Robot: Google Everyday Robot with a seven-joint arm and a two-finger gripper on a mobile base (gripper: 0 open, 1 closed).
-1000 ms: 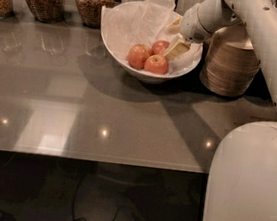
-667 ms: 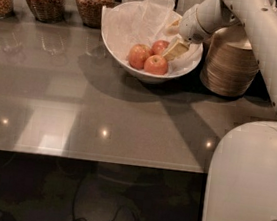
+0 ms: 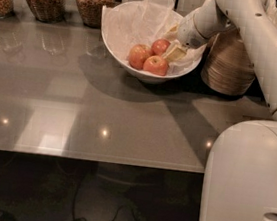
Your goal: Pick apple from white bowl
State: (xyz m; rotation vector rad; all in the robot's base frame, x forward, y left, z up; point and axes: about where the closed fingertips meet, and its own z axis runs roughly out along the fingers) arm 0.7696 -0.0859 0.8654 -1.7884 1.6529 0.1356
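Reach done, lift pending: gripper sits inside the white bowl, at its right side just beside three apples lying on tissue; part open.

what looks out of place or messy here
Nothing is spilled or damaged. The untidy things are the loose cables under the counter and the tissue paper, which pokes up crumpled past the back rim of the white bowl. The gripper sits inside the bowl at its right, next to the three apples.
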